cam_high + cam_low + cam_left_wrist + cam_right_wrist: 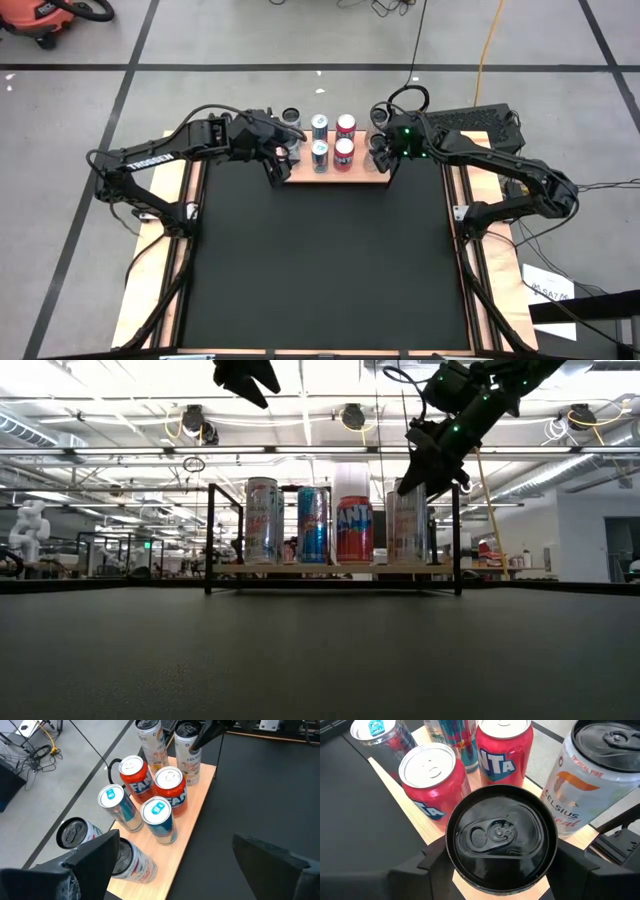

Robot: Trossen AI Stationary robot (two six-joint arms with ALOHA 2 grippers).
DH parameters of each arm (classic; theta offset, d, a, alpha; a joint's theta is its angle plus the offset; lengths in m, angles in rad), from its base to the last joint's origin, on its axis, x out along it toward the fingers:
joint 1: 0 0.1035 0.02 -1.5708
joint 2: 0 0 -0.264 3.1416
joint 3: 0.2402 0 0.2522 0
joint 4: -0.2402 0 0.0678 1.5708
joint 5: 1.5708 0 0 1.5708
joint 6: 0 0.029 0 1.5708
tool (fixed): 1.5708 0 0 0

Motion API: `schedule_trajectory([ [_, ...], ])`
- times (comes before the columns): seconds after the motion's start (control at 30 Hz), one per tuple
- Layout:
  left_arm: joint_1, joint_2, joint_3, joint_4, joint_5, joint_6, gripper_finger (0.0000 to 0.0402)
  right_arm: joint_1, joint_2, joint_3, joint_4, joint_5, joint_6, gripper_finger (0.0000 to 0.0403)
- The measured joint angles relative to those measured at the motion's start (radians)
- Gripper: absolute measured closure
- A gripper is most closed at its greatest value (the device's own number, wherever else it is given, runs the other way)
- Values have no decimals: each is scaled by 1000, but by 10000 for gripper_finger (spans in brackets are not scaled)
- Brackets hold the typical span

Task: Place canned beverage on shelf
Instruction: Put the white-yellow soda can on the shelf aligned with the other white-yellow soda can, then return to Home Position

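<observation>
Black-lidded can [501, 836] stands upright on shelf [432, 832], seemingly within right tool [500, 865].

orange shop vacuum [40, 18] — floor, yellow cable [487, 40]

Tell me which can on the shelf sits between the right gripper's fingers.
The black-topped Celsius can at the shelf's right end, front row. The right gripper straddles it; its twin stands free behind, the red cans beside.

Robotics lab: exposed ceiling ducts [200, 422], other test frames [120, 545].
</observation>
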Motion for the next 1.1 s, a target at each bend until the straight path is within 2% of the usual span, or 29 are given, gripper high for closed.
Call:
schedule_trajectory([
  [0.17,11,0,0,0,3,1,22,-9,2,0,1,-18,-16,159],
  [0.33,11,0,0,3,3,-3,22,-9,3,14,-17,-27,-9,111],
  [0.43,10,-13,0,8,-2,-4,23,-9,3,57,-48,-27,2,86],
  [0.57,10,-62,0,55,-24,-5,45,-9,3,138,-96,-25,-6,77],
  [0.73,10,-145,0,90,-46,-37,96,5,-2,256,-163,-50,12,86],
  [0.87,4,-230,-18,108,-48,-92,148,84,-33,329,-165,-55,63,103],
  [1.0,-38,-346,-156,232,-50,-158,205,216,-85,340,-52,-54,143,137],
  [1.1,-97,-441,-311,384,-44,-178,251,337,-101,341,31,-40,186,181],
])
